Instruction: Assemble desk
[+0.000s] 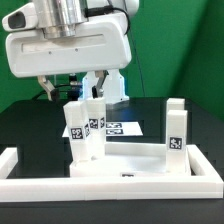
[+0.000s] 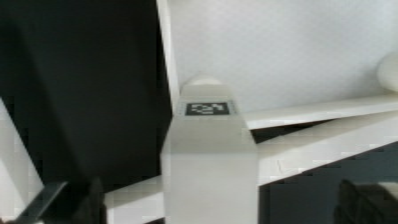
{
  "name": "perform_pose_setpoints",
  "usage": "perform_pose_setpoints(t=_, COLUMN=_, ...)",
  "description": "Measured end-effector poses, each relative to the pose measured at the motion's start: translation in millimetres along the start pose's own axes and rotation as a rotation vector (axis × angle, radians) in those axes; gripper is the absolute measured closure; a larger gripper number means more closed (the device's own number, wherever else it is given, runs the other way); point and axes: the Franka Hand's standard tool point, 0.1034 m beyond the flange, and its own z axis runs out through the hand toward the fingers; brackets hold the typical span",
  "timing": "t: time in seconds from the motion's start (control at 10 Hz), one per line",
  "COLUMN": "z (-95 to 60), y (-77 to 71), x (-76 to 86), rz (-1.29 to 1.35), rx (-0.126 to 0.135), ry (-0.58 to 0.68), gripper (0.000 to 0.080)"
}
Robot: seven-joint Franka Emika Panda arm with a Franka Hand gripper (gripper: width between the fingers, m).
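Observation:
The white desk top panel [image 1: 135, 160] lies flat on the black table. Four white square legs stand upright on it, two close together at the exterior view's left [image 1: 77, 135] [image 1: 95, 122] and two at its right [image 1: 175, 125], three of them with a tag in sight. My gripper [image 1: 87, 92] hangs just over the left pair. In the wrist view one leg [image 2: 210, 160] with a tag on its side runs between my dark fingers [image 2: 64, 203], with a gap on each side. The gripper [image 2: 214, 208] is open. The panel fills the upper right of the background [image 2: 294, 50].
The marker board [image 1: 125, 128] lies behind the panel. Low white border bars run along the front [image 1: 100, 187] and the exterior view's left [image 1: 8, 160]. A green wall stands behind the table.

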Motion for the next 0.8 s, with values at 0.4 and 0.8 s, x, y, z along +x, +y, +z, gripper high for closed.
perform_pose_setpoints(t=0.4, z=17.9, y=-15.7, x=8.5, rz=0.015, rx=-0.012, ry=0.064, gripper=0.0151)
perform_pose_setpoints(t=0.8, z=17.9, y=-14.5, x=8.6, rz=0.116, rx=-0.009, ry=0.064, gripper=0.0512)
